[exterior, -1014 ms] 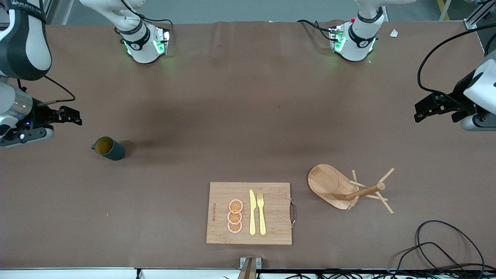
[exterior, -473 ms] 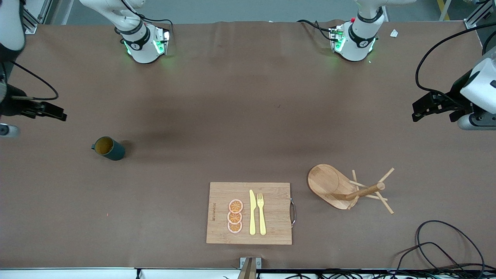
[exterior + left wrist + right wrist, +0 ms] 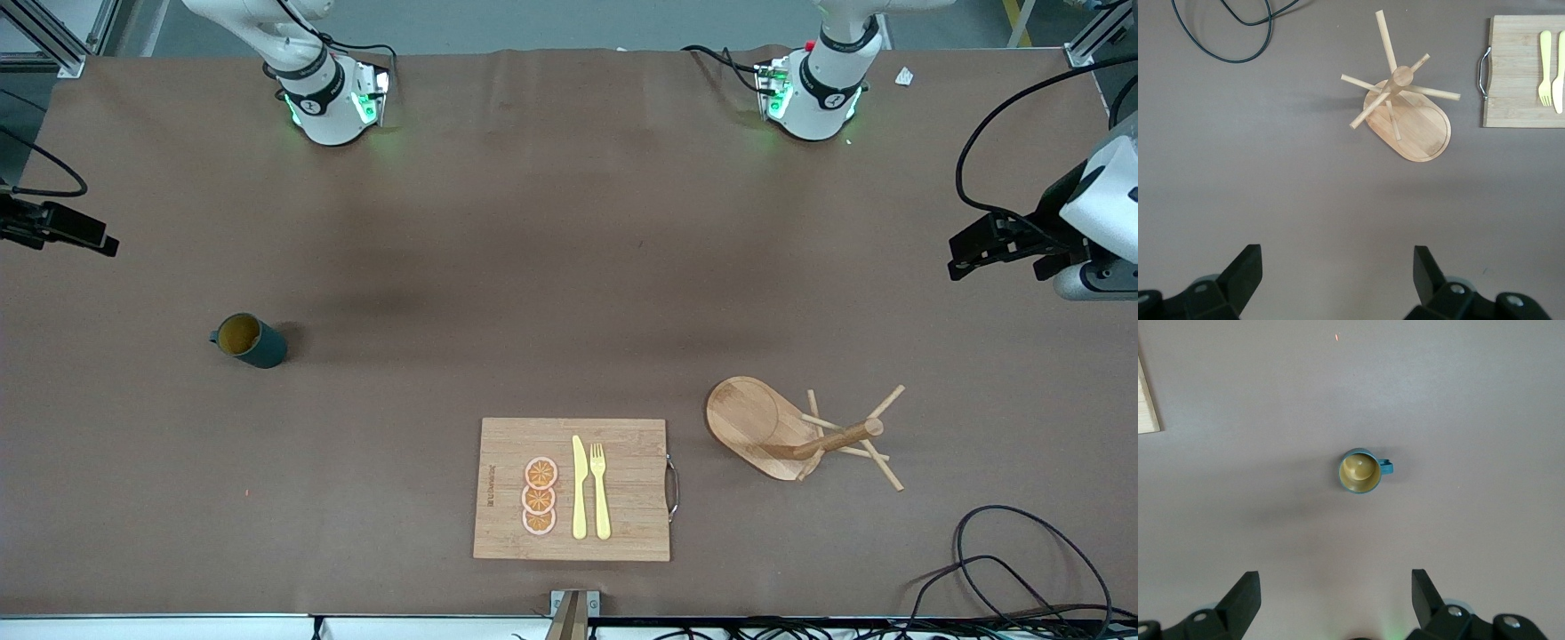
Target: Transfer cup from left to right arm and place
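Teal cup (image 3: 250, 340) stands alone, apparently upright; both claws, left (image 3: 1335, 277) and right (image 3: 1332, 600), hang spread apart.

My left pincer (image 3: 969, 253) hangs up in the air over the tabletop's edge at my left arm's end, fingers (image 3: 1245, 273) spread wide, nothing between them. My right pincer (image 3: 84, 236) hovers high over the edge at my right arm's end, fingers (image 3: 1245, 597) wide apart too, empty and pointing straight down.
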Controlling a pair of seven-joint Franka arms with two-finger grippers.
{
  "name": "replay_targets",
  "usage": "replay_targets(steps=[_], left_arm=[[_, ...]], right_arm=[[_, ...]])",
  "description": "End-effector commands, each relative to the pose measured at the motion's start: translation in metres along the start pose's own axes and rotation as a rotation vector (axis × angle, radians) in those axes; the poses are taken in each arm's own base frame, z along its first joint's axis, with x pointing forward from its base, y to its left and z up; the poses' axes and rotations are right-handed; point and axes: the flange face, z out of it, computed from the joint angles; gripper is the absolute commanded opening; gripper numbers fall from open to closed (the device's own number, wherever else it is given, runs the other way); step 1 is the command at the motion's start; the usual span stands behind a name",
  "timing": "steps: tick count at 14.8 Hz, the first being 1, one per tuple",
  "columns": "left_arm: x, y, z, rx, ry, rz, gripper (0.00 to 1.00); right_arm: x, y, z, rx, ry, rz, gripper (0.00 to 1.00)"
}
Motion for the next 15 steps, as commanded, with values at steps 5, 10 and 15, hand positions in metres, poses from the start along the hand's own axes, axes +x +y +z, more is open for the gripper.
replay_targets(steps=[5,10,15], left_arm=[[-0.002,0.000,-0.004,-0.013,0.006,-0.004,1.00],[-0.002,0.000,-0.003,-0.007,0.005,-0.003,1.00],[-0.002,-0.001,-0.003,-0.009,0.005,-0.003,1.00]], right_arm=[[0.015,0.004,0.012,0.000,-0.025,0.024,1.00],[0.013,-0.003,0.016,0.010,-0.044,0.014,1.00],[0.000,-0.020,0.009,0.001,-0.043,0.000,1.00]])
